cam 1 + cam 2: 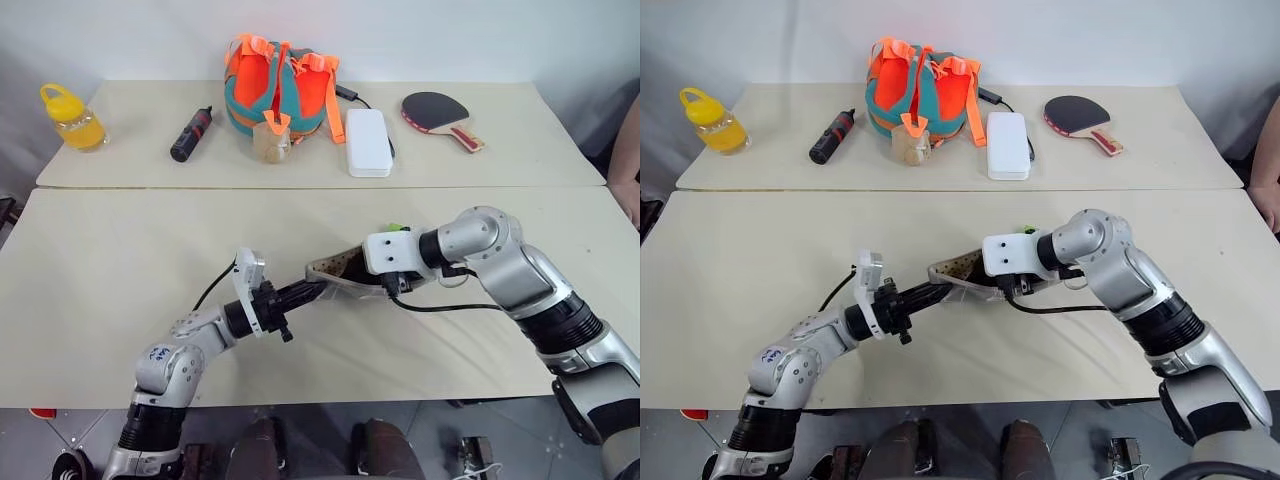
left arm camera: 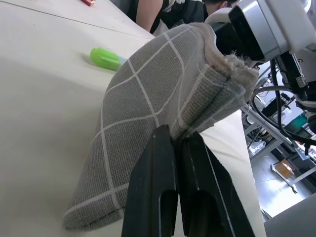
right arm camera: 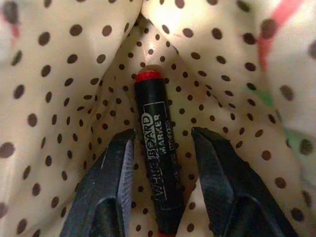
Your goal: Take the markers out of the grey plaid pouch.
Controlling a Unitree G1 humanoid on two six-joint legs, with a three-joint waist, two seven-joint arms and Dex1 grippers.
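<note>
**Right pincer inside pouch, straddling dark marker**

Left pincer [image 2: 180,148] clamped together on an edge fold of the grey plaid pouch [image 2: 148,128], holding that end lifted off the surface [image 1: 120,270]. Right pincer [image 3: 160,143] reaches into the pouch mouth, fingers [image 3: 116,163] apart, one either side of the dark marker [image 3: 159,173], not yet closed on it. Marker's long axis runs parallel to the fingers, red end pointing away from the pincer, deeper into the spotted lining. Green marker [image 2: 104,58] lies on the surface just beyond the pouch

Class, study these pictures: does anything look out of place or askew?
Yes. The grey plaid pouch is askew, one end lifted off the table by the left claw. A green marker already lies outside on the table beside it.
</note>
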